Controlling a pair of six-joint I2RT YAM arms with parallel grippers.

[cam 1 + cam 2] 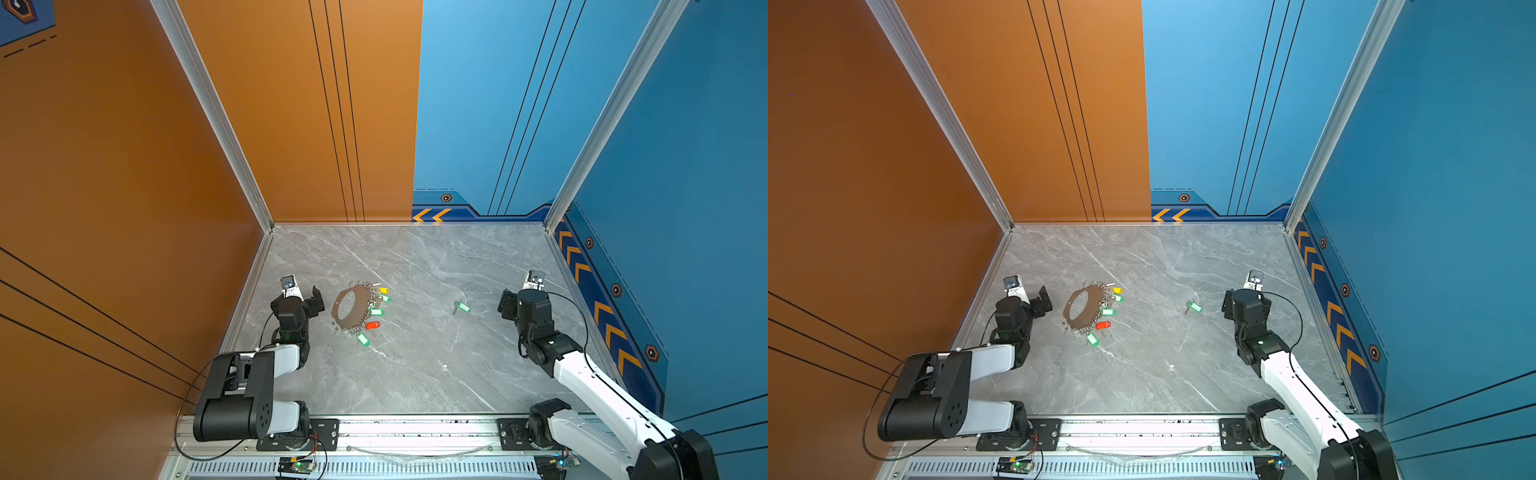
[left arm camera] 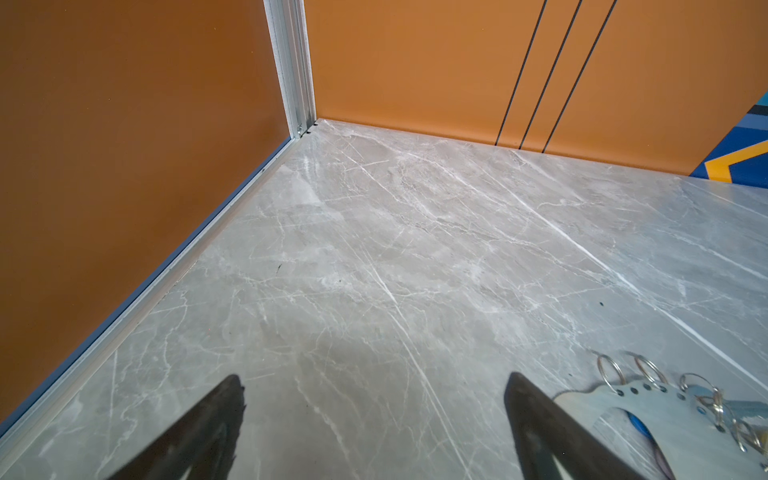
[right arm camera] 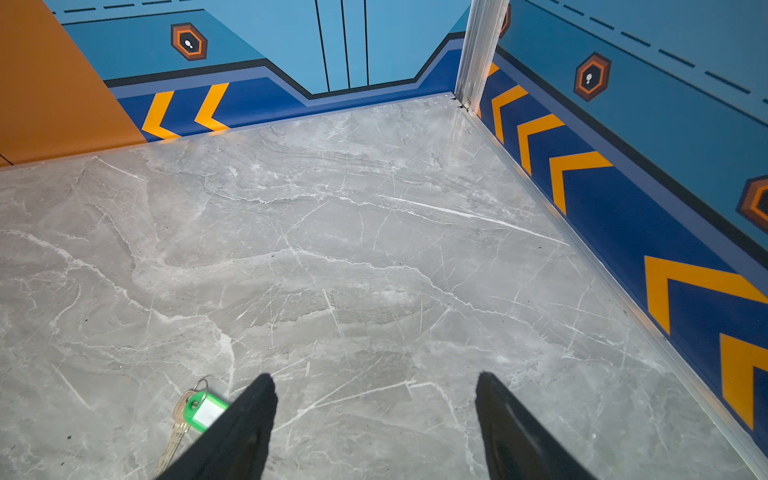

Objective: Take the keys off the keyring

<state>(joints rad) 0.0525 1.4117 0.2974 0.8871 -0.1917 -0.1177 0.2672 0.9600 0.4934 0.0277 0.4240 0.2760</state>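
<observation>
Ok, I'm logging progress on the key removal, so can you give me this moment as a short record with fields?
keyring: flat on the table, beside the left gripper
tagged keys at its edge: at least five; yellow, red, three green
loose key: green tag, on the table near the right gripper, apart from the keyring
left gripper: fingers open, empty
right gripper: fingers open, empty
</observation>
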